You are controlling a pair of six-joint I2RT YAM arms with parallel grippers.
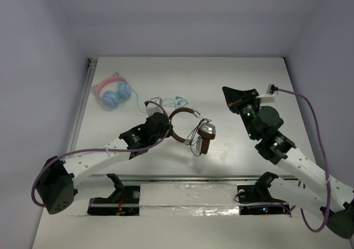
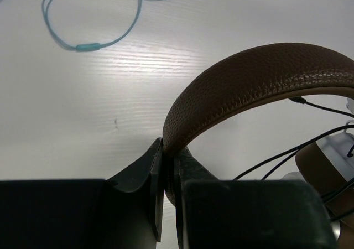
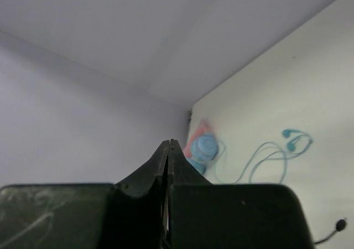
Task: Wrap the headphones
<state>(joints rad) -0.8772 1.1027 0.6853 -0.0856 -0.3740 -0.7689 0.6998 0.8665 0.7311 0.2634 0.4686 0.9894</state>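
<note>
The headphones (image 1: 191,128) have a brown headband, brown pads and silver cups. They are near the table's middle, held up, the cups hanging to the right with the thin black cable (image 1: 193,135) looped around them. My left gripper (image 1: 165,128) is shut on the headband; the left wrist view shows the brown band (image 2: 249,83) pinched between the jaws at my left gripper (image 2: 168,149). My right gripper (image 1: 228,94) is shut and empty, raised to the right of the headphones; its shut tips (image 3: 169,144) point toward the back left corner.
Pink-and-blue cat-ear headphones (image 1: 113,92) lie at the back left, also in the right wrist view (image 3: 203,147). Thin teal earbuds (image 1: 178,100) lie behind the headphones, also in the left wrist view (image 2: 88,47). Walls enclose the table.
</note>
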